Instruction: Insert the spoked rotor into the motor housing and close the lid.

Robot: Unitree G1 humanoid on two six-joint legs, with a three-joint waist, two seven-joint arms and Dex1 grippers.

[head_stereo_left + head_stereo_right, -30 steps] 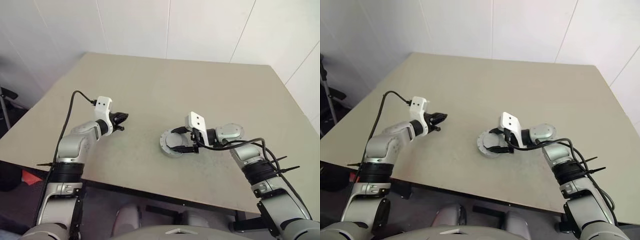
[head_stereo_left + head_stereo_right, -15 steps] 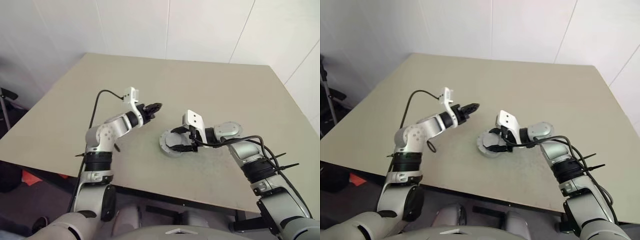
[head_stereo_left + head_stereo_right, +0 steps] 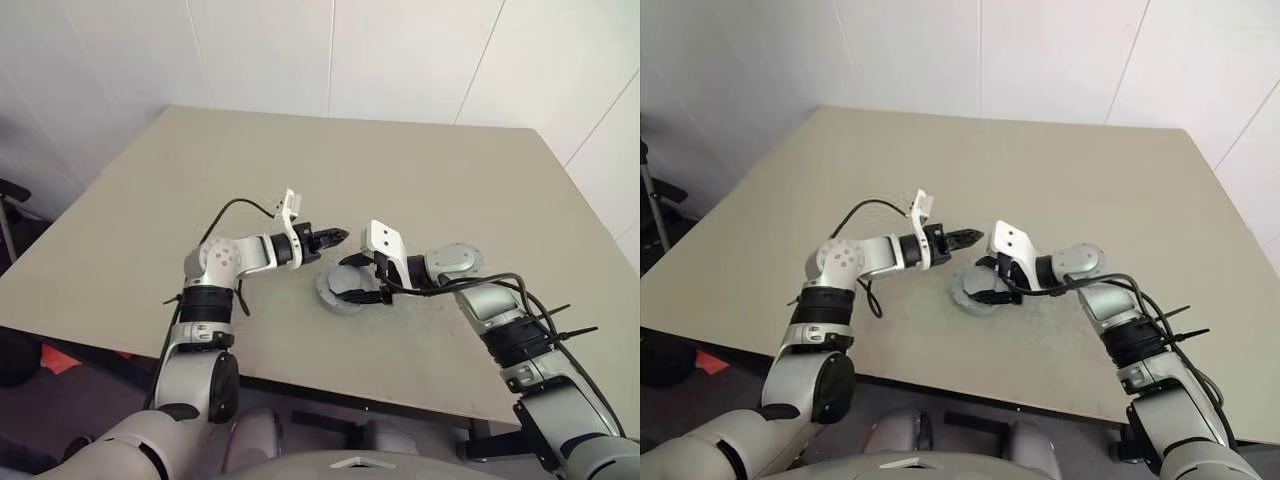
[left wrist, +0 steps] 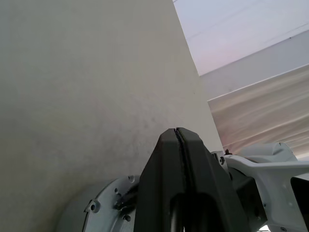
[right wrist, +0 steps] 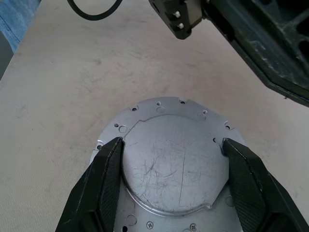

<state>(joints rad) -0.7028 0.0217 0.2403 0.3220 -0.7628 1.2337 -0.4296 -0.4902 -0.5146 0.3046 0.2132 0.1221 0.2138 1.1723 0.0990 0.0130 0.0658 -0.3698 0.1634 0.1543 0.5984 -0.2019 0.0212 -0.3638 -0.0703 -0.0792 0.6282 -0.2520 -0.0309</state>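
Note:
The motor housing (image 3: 334, 299) sits on the table with the lid (image 5: 175, 170) lying flat on it, plain scratched grey face up. The spoked rotor is hidden. My right gripper (image 3: 351, 283) reaches in from the right, and its fingers (image 5: 107, 180) press against both sides of the lid's raised round centre. My left gripper (image 3: 339, 236) is shut with nothing in it. It points to the right and hovers just above the far left edge of the housing (image 4: 104, 200), close to the right gripper's white wrist block (image 3: 381, 238).
The beige table (image 3: 400, 170) stretches wide behind and to both sides of the housing. White walls stand beyond its far edge. A black cable (image 3: 235, 208) loops from my left wrist.
My left arm has swung right from the table's left side to just above the housing, its wrist has rolled, and its fingers have closed. The right gripper and the housing have stayed put.

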